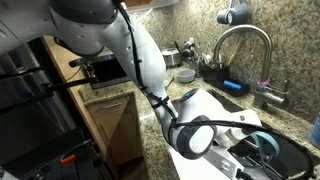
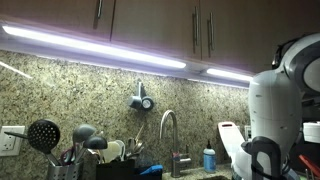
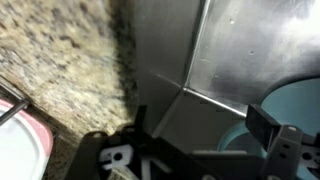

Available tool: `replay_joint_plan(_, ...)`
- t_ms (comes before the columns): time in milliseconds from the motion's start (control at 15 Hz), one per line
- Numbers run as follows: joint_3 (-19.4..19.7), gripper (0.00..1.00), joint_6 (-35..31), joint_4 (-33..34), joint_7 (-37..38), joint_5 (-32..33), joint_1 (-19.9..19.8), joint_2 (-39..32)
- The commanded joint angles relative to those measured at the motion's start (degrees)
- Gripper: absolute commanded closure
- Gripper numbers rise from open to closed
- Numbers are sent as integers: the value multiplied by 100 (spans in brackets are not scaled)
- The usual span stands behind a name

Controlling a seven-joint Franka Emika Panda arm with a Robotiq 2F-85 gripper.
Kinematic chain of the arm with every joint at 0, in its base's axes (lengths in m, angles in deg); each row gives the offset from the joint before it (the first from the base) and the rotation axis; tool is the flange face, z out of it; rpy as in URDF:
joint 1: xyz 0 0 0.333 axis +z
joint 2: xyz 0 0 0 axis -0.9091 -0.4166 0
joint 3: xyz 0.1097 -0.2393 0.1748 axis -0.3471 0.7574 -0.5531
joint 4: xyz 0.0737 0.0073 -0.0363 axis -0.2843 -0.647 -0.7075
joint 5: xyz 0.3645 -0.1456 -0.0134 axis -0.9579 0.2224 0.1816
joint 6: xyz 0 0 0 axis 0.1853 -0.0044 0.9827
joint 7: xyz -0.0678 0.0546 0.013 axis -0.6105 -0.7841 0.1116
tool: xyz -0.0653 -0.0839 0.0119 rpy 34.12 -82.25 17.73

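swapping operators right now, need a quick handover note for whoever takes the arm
Gripper: open and empty, low inside the stainless steel sink, near its corner.
Things: the light blue round object lies on the sink floor beside one finger, not between the jaws; contact cannot be told. A white pink-rimmed cutting board shows outside the sink, by the speckled granite counter.
Done: object is in the sink, nothing gripped.
Left: jaws are not yet around the object; cutting board untouched.

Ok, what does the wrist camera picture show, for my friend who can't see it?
The open gripper hangs over a shiny steel sink with a pale blue object in it. A speckled stone counter fills the left side, with a pink-rimmed white cutting board in the bottom corner.
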Motion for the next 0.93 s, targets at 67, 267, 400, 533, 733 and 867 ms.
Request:
replay_joint_plan(67,-154,0,-58,-854,-437,536,-12,437)
replay_joint_plan(267,-30,0,-51,-1037,-496,521,271,438)
replay_joint_plan(400,25,0,-48,-1182,-557,544,452,498)
replay_joint_plan(533,191,0,-50,-1282,-554,415,799,471)
replay_joint_plan(733,418,0,-51,-1470,-512,300,1331,484)
replay_joint_plan(867,541,0,-52,-1626,-530,273,1656,547)
